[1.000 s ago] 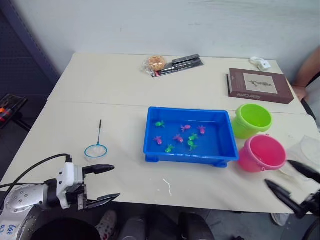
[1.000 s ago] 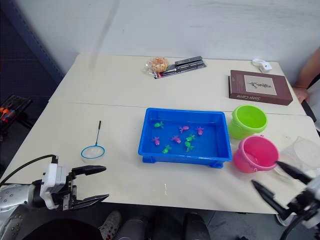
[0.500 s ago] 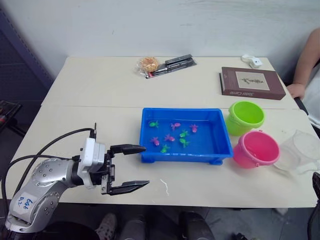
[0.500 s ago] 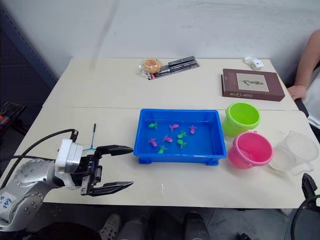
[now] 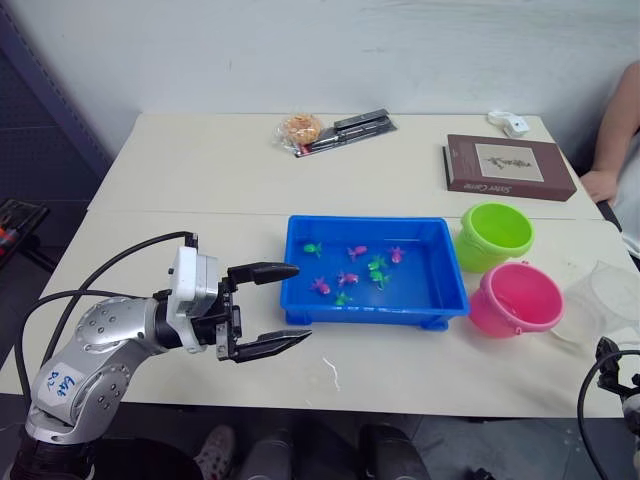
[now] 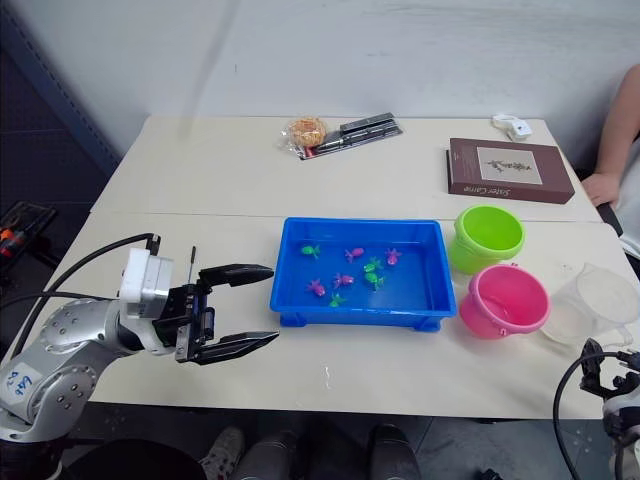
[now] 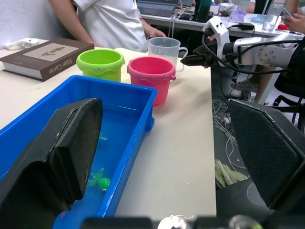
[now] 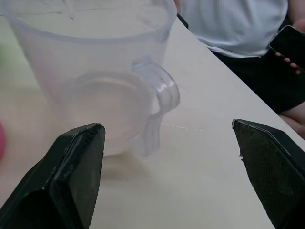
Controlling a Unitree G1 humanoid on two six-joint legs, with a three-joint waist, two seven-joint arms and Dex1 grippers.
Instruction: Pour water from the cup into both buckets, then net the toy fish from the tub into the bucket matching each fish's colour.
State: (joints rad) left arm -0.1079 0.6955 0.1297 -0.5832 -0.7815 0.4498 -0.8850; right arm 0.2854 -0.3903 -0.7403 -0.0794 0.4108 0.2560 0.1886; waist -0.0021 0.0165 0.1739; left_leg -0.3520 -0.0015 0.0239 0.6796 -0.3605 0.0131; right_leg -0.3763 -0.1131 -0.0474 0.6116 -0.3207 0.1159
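Observation:
The blue tub (image 5: 366, 311) sits mid-table with water and several pink and green toy fish (image 5: 347, 278) in it. To its right stand the lime-green bucket (image 5: 497, 236) and, nearer me, the pink bucket (image 5: 518, 299). The clear cup (image 6: 596, 304) with a handle stands right of the pink bucket, near the table's right front corner. My left gripper (image 5: 302, 302) hovers open and empty just left of the tub's front corner. In the right wrist view my right gripper (image 8: 164, 126) is open wide, low in front of the cup (image 8: 95, 71), its handle facing it, nothing held.
A brown book (image 5: 510, 167) lies at the back right, a snack packet with pens (image 5: 335, 127) at the back middle. A small net's thin handle (image 6: 192, 257) pokes up behind my left wrist. A person's arm (image 5: 615, 130) rests at the table's right edge.
My left arm has come up from the front edge and moved right, to the tub's left end. My right gripper has sunk low by the right front corner. The camera has shifted.

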